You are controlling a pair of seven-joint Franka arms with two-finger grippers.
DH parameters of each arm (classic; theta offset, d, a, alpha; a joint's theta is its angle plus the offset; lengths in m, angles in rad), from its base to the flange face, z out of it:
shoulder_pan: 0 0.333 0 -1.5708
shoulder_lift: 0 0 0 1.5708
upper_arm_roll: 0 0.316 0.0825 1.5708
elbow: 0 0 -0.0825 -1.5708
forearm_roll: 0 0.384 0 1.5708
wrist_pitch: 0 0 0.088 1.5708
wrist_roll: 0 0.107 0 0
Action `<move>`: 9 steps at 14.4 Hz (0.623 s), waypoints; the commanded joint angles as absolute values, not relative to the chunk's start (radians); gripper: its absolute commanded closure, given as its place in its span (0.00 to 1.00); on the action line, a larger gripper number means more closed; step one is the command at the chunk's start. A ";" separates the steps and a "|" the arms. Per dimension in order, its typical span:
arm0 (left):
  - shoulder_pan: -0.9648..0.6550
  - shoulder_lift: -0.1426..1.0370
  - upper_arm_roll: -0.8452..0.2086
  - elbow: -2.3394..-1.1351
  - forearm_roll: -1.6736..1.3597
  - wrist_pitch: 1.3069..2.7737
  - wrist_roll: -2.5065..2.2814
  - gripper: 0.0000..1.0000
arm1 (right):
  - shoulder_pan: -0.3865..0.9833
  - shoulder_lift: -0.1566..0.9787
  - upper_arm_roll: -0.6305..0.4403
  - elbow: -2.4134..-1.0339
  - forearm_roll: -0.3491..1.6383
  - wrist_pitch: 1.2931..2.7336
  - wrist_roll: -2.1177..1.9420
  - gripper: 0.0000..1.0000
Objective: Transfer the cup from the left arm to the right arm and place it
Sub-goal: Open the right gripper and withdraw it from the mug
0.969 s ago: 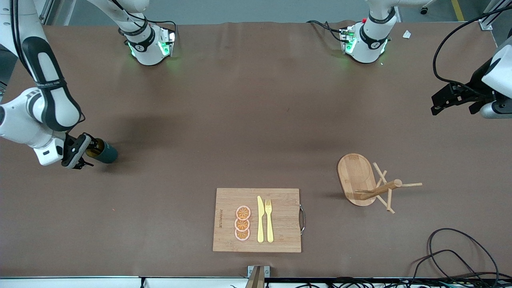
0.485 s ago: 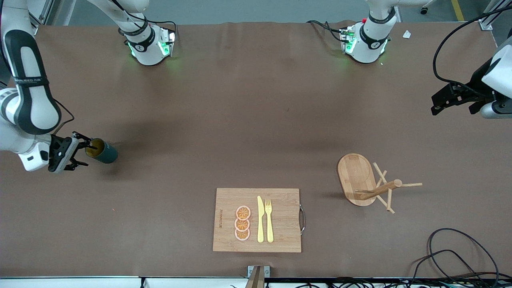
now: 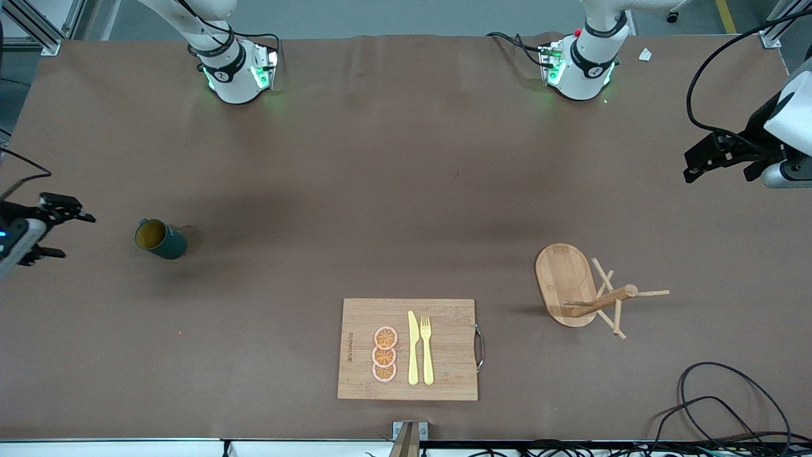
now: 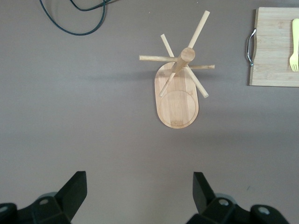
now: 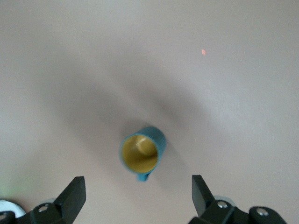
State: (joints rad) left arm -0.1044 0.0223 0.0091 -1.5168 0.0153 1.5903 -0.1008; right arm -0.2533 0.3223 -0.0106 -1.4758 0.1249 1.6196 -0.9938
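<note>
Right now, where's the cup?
The cup stands alone on the table toward the right arm's end, farther from the front camera than the cutting board, with the open right tool beside it.

Lighting: even, diffuse, from overhead; soft shadows on the brown table, one faint beside the cup; green glow at both arm bases; front view sharp; right wrist view pale, washed out, slightly soft; left wrist view crisp, darker.
</note>
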 commanded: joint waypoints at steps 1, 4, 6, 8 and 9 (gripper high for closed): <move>-0.107 0.032 0.012 -1.493 0.012 1.572 -0.106 0.00 | -0.164 0.318 -0.005 -1.318 0.057 1.484 -0.619 0.00; -0.107 0.032 0.012 -1.491 0.012 1.572 -0.106 0.00 | -0.080 0.305 -0.006 -1.282 0.051 1.431 -0.337 0.00; -0.107 0.032 0.012 -1.491 0.012 1.572 -0.106 0.00 | -0.058 0.301 -0.005 -1.281 0.052 1.446 -0.160 0.00; -0.106 0.032 0.012 -1.491 0.012 1.572 -0.106 0.00 | -0.028 0.292 -0.006 -1.279 0.052 1.453 -0.101 0.00; -0.107 0.032 0.012 -1.493 0.012 1.572 -0.106 0.00 | -0.015 0.279 -0.006 -1.279 0.049 1.448 -0.092 0.00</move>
